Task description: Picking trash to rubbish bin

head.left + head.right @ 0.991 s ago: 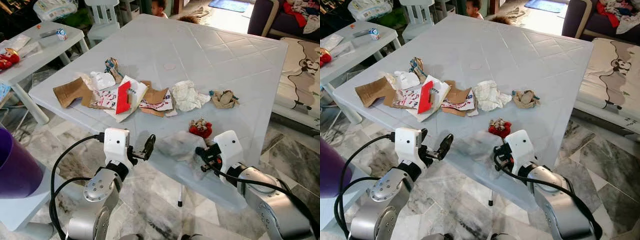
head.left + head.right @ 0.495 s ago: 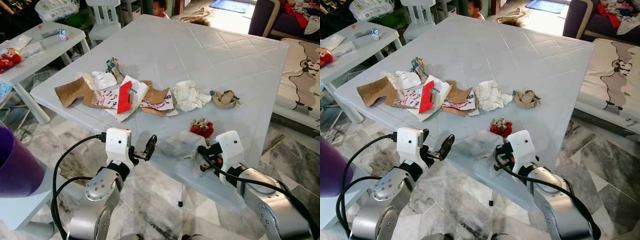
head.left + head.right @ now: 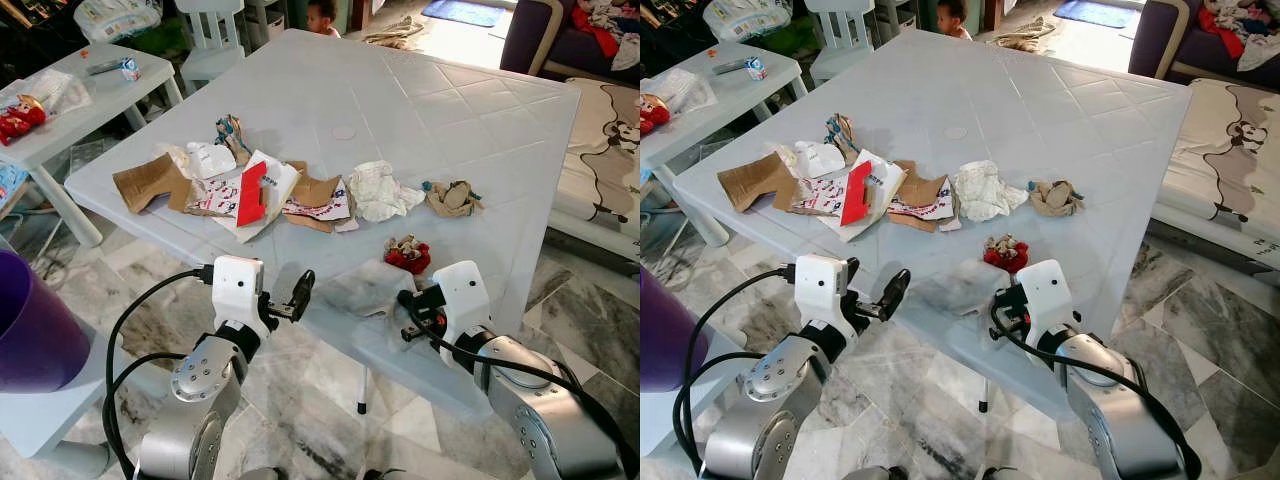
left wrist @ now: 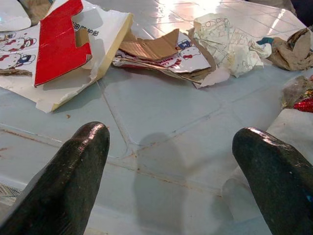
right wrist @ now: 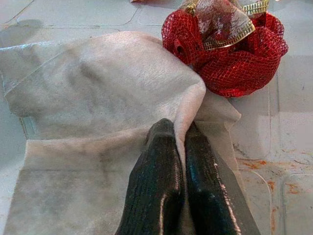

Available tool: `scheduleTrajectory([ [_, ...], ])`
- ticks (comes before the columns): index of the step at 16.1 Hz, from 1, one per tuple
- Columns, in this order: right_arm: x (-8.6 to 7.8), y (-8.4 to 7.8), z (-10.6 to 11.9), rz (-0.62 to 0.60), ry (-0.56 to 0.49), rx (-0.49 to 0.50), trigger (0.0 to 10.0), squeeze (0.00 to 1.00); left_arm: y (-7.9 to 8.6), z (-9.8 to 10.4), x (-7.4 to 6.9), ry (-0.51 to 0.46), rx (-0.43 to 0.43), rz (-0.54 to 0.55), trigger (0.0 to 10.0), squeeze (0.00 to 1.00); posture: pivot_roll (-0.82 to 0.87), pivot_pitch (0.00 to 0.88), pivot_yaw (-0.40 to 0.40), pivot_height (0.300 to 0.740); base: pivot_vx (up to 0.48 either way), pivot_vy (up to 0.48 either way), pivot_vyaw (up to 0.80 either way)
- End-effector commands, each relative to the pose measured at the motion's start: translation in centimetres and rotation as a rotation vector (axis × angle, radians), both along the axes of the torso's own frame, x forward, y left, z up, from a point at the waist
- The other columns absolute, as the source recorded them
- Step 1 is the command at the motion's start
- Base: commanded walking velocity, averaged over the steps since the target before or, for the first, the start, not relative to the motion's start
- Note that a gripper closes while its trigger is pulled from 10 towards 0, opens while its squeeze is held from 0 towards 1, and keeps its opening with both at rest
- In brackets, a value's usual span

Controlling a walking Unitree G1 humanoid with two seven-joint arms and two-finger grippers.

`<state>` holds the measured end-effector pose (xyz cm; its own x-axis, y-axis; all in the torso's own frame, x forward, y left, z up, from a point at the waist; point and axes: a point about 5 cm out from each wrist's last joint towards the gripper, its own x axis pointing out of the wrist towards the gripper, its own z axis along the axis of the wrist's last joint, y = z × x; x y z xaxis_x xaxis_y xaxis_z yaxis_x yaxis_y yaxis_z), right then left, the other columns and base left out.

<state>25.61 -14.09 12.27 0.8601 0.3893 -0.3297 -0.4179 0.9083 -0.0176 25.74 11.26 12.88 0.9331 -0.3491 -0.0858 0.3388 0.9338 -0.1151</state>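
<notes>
pale plastic table (image 3: pixel 450 110), marble floor (image 3: pixel 300 400)

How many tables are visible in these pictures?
2. The large table stands before the robot and holds the trash. A smaller table stands at the robot's far left. Others may be hidden.

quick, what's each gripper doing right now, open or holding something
Left gripper: open, holding nothing.
Right gripper: shut on the grey wipe.

Trash scraps (image 3: pixel 250 190) mid-table (image 3: pixel 420 110); wipe (image 3: pixel 365 288) at near edge, bin (image 3: pixel 30 340) far left.
</notes>
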Motion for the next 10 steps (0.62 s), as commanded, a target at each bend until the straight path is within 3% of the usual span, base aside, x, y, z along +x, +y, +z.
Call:
scheduleTrajectory([
  [1, -0.51, -0.97, -2.09, -0.052, 0.102, -0.044, 10.0, 0.00, -0.07, -0.20, -0.02, 0.010, 0.014, -0.012, 10.0, 0.00, 0.01, 0.148, 0.020, 0.740, 0.000, 0.000, 0.00],
  [10, -0.51, -0.97, -2.09, -0.052, 0.102, -0.044, 10.0, 0.00, -0.07, -0.20, -0.02, 0.010, 0.014, -0.012, 10.0, 0.00, 0.01, 0.148, 0.020, 0.740, 0.000, 0.000, 0.00],
])
